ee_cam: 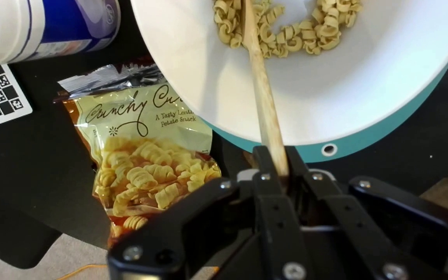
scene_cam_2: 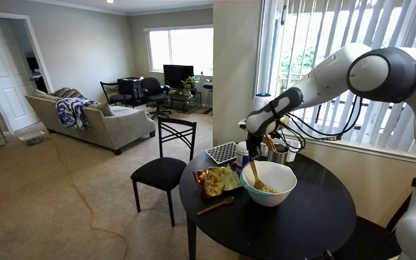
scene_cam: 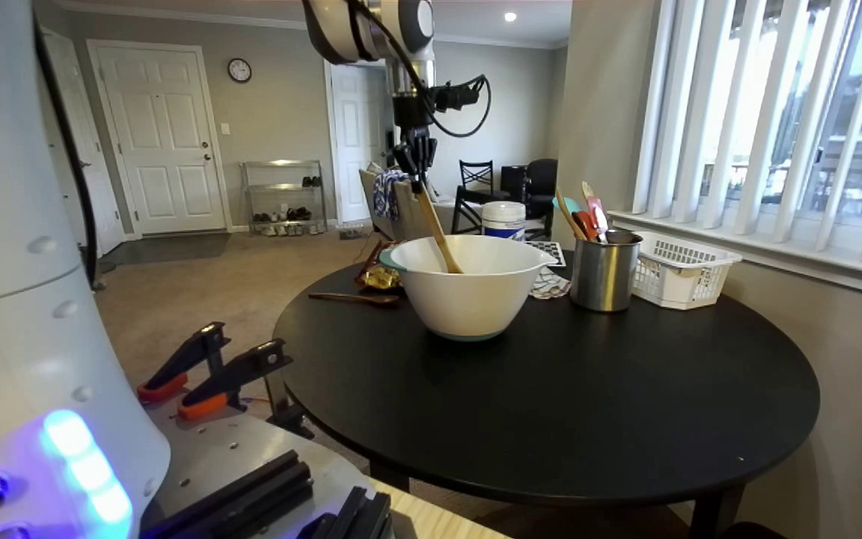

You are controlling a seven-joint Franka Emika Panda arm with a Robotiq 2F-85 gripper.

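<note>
- Round table (scene_cam: 625, 404): dark-topped, supporting the mixing bowl (scene_cam: 472, 307) and the articles about it.
- Chair (scene_cam_2: 159, 173): black, standing left of the bowl in an exterior view, well apart from it.
- The bowl itself: white, upright, with teal at its base and handle.
- Basket (scene_cam: 682, 281): white, perforated, right of the bowl in an exterior view.
- Snack bag (ee_cam: 142, 155): lying beside the bowl, partly overlapped by its rim in the wrist view; contact cannot be told.
- Patterned board (scene_cam_2: 222, 152): black and white, behind the bowl in both exterior views.
- Metal container (scene_cam: 603, 277): cylindrical, holding utensils (scene_cam: 597, 212), right of the bowl in an exterior view.
- Canister (scene_cam: 504, 213): white and blue, just behind the bowl in both exterior views.
- Gripper (ee_cam: 278, 153): above the bowl's rim, clasping the handle of the wooden spoon (ee_cam: 263, 93) between its fingertips.
- The clasped spoon: tilted, its lower end inside the bowl.
- Loose spoon (scene_cam_2: 227, 200): wooden, left of the bowl in both exterior views.
- Curled pieces (ee_cam: 325, 27): pale yellow, gathered on the bowl's floor about the clasped spoon's lower end.
</note>
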